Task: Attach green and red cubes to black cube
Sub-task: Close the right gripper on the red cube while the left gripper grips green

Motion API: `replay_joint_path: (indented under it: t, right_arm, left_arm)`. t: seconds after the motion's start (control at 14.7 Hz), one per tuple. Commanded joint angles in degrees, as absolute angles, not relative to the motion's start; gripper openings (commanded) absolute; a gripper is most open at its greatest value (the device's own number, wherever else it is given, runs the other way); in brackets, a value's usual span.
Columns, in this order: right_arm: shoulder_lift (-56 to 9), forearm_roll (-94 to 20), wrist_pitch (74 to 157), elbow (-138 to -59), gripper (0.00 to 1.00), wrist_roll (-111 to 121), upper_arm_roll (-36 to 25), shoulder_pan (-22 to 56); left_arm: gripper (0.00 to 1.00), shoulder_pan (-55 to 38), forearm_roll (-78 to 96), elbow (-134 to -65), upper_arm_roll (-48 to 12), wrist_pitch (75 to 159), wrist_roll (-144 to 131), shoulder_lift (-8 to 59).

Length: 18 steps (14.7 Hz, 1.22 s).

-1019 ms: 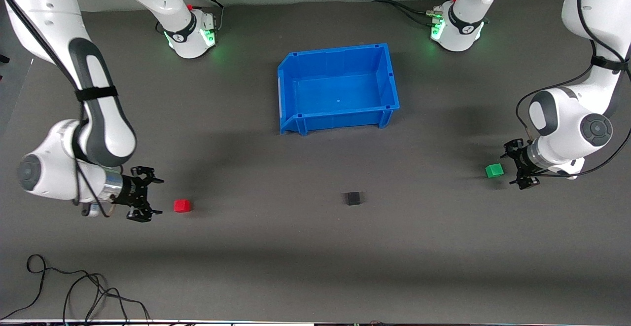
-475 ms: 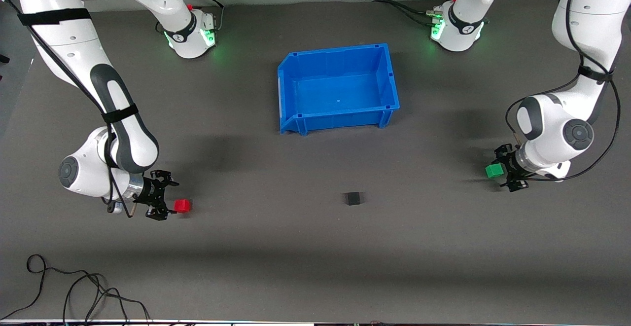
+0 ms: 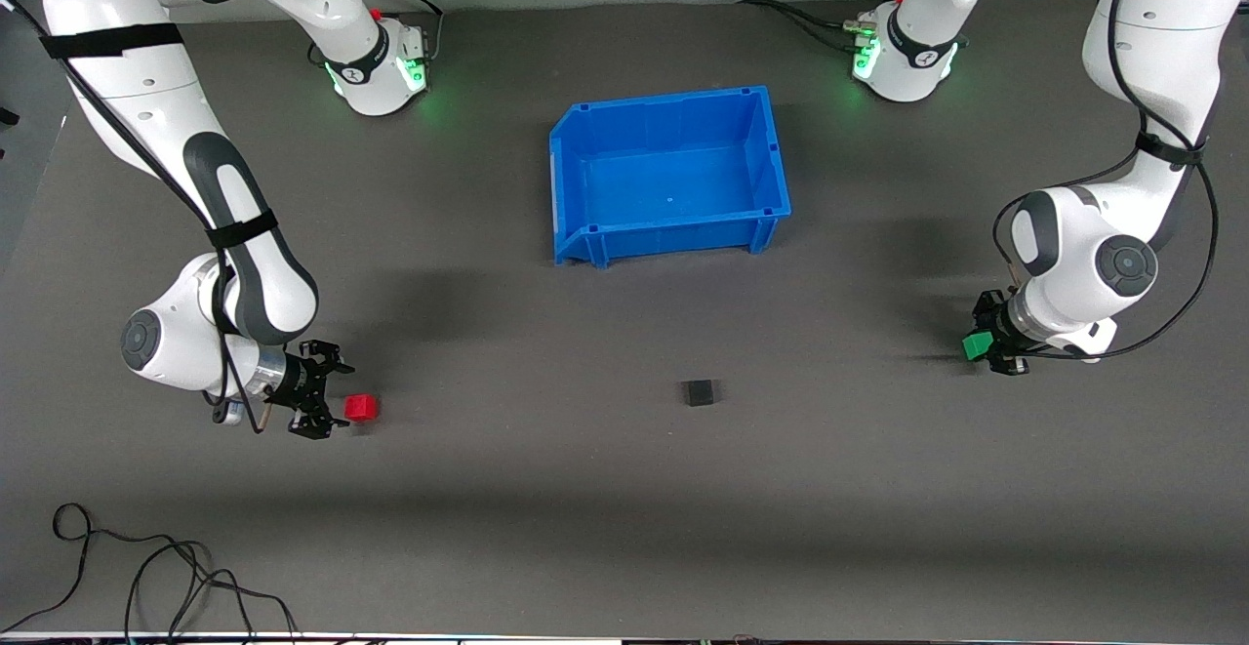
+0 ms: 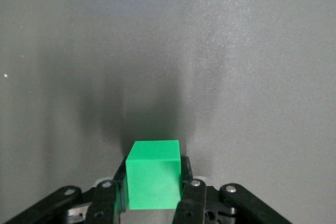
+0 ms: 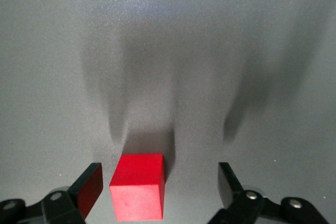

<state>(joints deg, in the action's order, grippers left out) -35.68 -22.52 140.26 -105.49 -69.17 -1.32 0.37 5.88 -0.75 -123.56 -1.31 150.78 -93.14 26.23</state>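
My black left gripper (image 4: 153,203) sits at a bright green plain cube (image 4: 153,181), my black right gripper (image 5: 157,192) at a bright red plain cube (image 5: 137,192). A matte black cube (image 3: 698,392) and a solid blue plastic bin (image 3: 771,152) stand on the dark grey table (image 3: 624,489). My arms are white with dark grey joints.

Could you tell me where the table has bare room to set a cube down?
Bare table lies around the black cube, between it and the blue bin. It is crowded at the red cube by the right gripper, and at the green cube in the left gripper.
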Motion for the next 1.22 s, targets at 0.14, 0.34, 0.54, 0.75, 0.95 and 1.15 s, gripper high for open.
replay_joint_path:
  t: [0.14,0.34,0.54,0.75,0.95,1.15]
  right_arm:
    - [-36.65,-24.35,140.89,-103.98,0.40,-67.41,-1.32,0.62]
    - [-36.56,-24.35,140.54,-103.10,0.28,-67.59,-0.88,0.70]
    - [-35.69,-24.35,138.44,-101.35,0.28,-68.11,-0.79,1.75]
    - [-35.42,-25.75,131.59,-96.61,0.28,-70.92,-0.79,3.51]
    - [-35.42,-25.84,130.78,-93.53,0.28,-78.46,-0.88,9.56]
    - [-37.87,-25.84,131.04,-88.96,0.28,-84.27,-0.88,16.41]
  left_arm:
    - [0.11,4.93,-2.11,-122.27,-0.88,150.39,-93.51,24.61]
    - [0.03,1.86,-2.02,-115.95,-0.97,142.50,-93.69,24.78]
    - [0.03,-4.63,-1.06,-110.75,-1.05,139.48,-95.79,25.92]
    - [0.06,-9.56,-1.05,-108.99,-0.97,139.57,-100.10,28.21]
    - [0.08,-14.31,-0.97,-105.49,-0.97,140.53,-105.26,31.45]
    - [0.08,-18.70,-0.97,-98.28,-0.97,140.01,-112.84,36.81]
